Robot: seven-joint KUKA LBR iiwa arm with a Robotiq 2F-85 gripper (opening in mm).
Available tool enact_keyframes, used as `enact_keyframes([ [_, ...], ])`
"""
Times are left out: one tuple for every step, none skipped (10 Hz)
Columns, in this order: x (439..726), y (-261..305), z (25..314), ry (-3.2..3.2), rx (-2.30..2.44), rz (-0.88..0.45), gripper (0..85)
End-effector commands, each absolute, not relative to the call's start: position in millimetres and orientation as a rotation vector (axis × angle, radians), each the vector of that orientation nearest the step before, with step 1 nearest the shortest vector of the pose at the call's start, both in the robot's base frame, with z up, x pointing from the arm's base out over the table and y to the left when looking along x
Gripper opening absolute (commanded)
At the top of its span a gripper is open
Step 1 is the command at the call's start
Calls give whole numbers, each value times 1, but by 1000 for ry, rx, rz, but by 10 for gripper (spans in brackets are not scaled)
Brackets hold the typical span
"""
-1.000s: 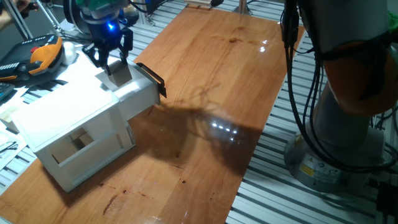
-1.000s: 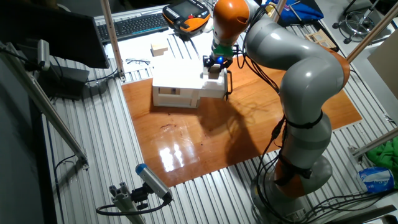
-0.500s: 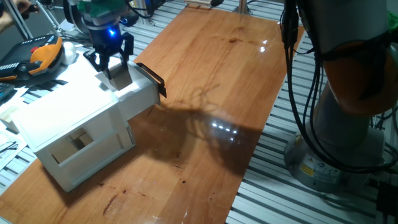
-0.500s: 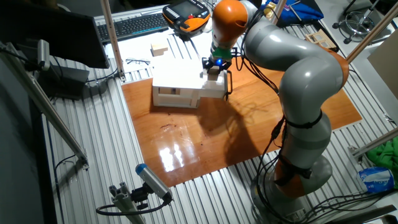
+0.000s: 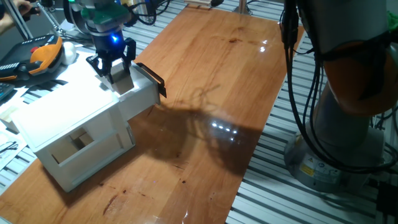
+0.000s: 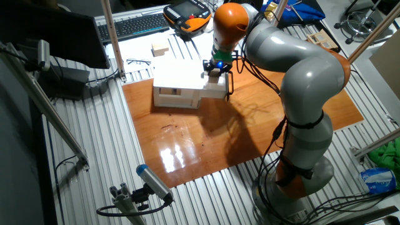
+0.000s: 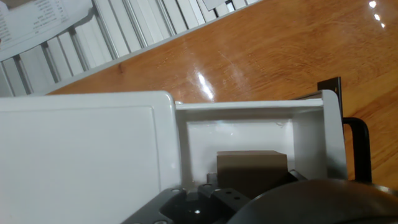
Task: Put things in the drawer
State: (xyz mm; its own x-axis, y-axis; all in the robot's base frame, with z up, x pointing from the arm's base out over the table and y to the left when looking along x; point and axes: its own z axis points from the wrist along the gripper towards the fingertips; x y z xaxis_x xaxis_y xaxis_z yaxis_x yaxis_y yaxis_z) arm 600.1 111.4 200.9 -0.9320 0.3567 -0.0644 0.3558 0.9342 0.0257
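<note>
Since a second ago the gripper [image 5: 112, 64] has come down a little toward the drawer [image 5: 134, 92], its blue light now lower above the white cabinet [image 5: 68, 124]. From where I stand the fingers look part-closed in the fixed view with the cube between them, so I'd say the pincer is holding it. The small beige cube [image 7: 251, 169] is still held over the pulled-out drawer, close to the front wall in the hand view, plain-faced and matte, sharp-edged like sawn wood. That makes me think the placing step is under way and the hand is lowering the cube in. What comes next, I'd guess, is letting go of the cube and rising clear of the drawer walls without clipping the black bar handle [image 5: 151, 78], then perhaps pushing the tray shut. The cabinet is smooth white board, boxy, with an open lower compartment; the table [image 5: 236, 74] is glossy reddish wood that throws back the lights
</note>
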Motion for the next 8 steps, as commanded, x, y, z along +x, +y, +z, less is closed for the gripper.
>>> enact_keyframes([
  [600, 112, 200, 3022, 559, 22, 0],
  [600, 112, 199, 3022, 559, 22, 0],
  [600, 112, 198, 3022, 559, 20, 0],
  [599, 112, 196, 3022, 559, 17, 0],
  [598, 111, 195, 3021, 557, 18, 0],
  [598, 111, 194, 3021, 552, 15, 0],
  [597, 111, 193, 3021, 554, 20, 0],
  [594, 110, 193, 3022, 555, 27, 0],
])
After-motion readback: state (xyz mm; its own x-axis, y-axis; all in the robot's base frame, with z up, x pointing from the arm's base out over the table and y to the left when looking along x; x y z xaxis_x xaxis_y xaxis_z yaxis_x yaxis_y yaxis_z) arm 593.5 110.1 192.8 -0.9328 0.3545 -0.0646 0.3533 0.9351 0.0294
